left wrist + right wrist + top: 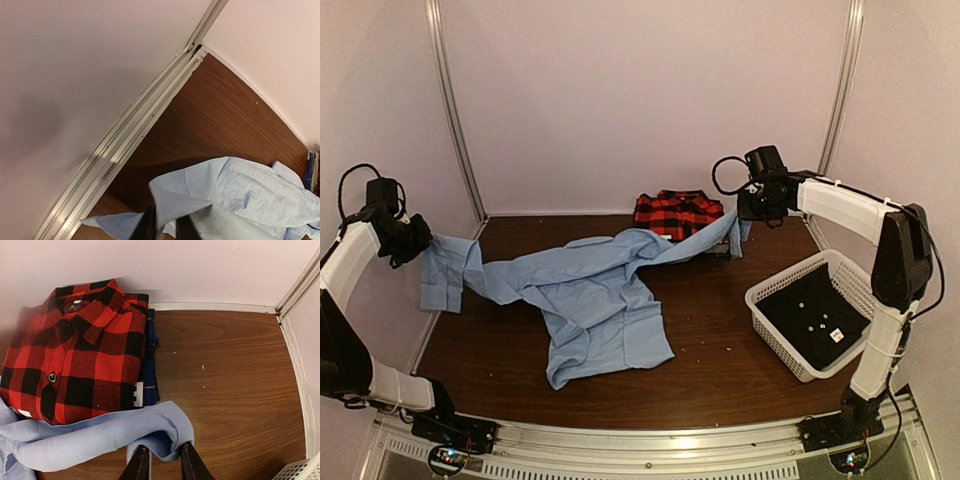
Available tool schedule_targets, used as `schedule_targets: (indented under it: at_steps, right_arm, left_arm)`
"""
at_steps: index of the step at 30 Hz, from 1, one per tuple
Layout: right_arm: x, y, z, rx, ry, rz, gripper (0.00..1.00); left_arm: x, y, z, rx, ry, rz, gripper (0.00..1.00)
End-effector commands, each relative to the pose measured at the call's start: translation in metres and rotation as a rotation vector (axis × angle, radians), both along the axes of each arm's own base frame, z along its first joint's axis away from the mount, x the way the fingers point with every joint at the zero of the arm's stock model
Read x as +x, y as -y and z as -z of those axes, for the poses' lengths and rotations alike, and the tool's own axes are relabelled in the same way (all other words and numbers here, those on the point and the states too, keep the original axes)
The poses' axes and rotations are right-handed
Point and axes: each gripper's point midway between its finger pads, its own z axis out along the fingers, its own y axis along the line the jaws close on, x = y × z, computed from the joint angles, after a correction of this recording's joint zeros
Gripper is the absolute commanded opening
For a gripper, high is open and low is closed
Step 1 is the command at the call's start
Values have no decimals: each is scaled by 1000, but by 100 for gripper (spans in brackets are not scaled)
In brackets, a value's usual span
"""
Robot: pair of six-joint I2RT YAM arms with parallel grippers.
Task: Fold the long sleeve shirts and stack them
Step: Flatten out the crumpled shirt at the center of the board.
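The brown wooden surface [720, 370] fills the floor of the white enclosure. Across its middle lies the light blue shirt [590, 300], its body crumpled flat on the wood and reaching toward the near edge, while its two sleeves are lifted off the surface and stretched out to opposite sides. At the right, near the right arm's base, sits a white mesh basket [772, 335] with a dark cloth [815, 320] inside it. At the far edge, right of centre, the red-and-black plaid shirt [677, 212] lies folded, collar away from the arms; in the right wrist view it rests on a dark blue garment [150, 375] whose edge shows along its right side.

The left hand [418, 240] hangs raised at the far left and is clenched on the end of the left sleeve, with the cuff dangling below it; its wrist view shows blue cloth pinched between the fingers [147, 225]. The right hand [745, 215] hovers just right of the plaid shirt, grasping the other sleeve, whose blue fabric bunches between its fingers [190, 462].
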Motion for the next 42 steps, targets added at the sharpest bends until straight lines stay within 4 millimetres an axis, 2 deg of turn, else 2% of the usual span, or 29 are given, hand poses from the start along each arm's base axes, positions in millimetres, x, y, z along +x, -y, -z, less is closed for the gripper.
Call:
schedule_targets:
  at_steps: [1, 4, 7, 11, 16, 21, 25, 30, 35, 38, 42]
  right_arm:
    - [-9, -30, 5, 18, -25, -85, 32]
    - [-21, -48, 3, 16, -21, -126, 50]
    - [-40, -74, -2, 26, -7, -184, 59]
    - [-77, -120, 4, 18, -11, -277, 63]
    - [-129, -185, 18, 43, -39, -419, 64]
    - [-174, -231, 39, 56, -82, -511, 64]
    - [-207, -262, 64, 49, -128, -576, 64]
    - [-226, -284, 96, 6, -176, -605, 65]
    - [-231, -297, 123, -21, -211, -610, 65]
    - [-235, -300, 140, -66, -225, -607, 66]
    - [-241, -297, 159, -121, -249, -600, 67]
  left_arm:
    - [8, 1, 0, 5, 22, 39, 35]
    - [6, 10, 3, -13, 34, 88, 49]
    - [4, 21, -5, -18, 69, 134, 64]
    - [5, 51, -15, -13, 97, 220, 67]
    - [11, 119, -11, -62, 92, 386, 67]
    - [21, 191, -2, -144, 93, 555, 67]
    - [28, 251, 17, -199, 64, 690, 67]
    - [39, 312, 51, -269, 1, 836, 67]
    - [52, 352, 85, -320, -65, 928, 68]
    - [55, 363, 107, -347, -101, 945, 68]
    - [53, 362, 135, -345, -156, 938, 69]
